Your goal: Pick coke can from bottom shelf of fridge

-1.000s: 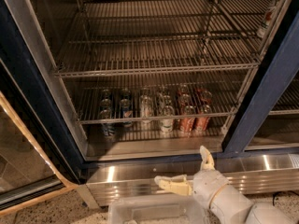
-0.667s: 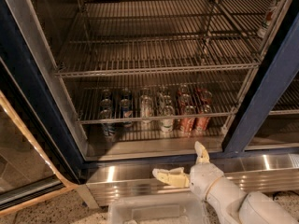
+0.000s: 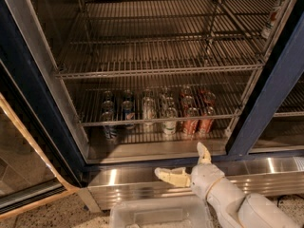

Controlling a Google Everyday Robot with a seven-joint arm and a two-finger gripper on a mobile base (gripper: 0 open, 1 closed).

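Observation:
The fridge (image 3: 266, 108) stands open with a dark blue frame and grey wire racks. Several red coke cans (image 3: 190, 121) stand in two rows at the right of the bottom shelf (image 3: 156, 148), seen through the lowest rack. Blue cans (image 3: 127, 112) stand at the left and white-and-green cans (image 3: 169, 122) in the middle. My gripper (image 3: 186, 163) is open and empty, low in front of the fridge's steel sill, below and in front of the red cans. One finger (image 3: 203, 153) points up, the other finger (image 3: 169, 175) points left.
A steel kick panel (image 3: 142, 182) runs along the fridge base. A translucent plastic bin (image 3: 156, 213) sits on the floor just below my arm. The glass door (image 3: 28, 165) hangs open at the left. A bottle (image 3: 271, 17) stands on an upper right rack.
My gripper has shifted a little to the left and slightly up toward the fridge opening. The cans have not moved.

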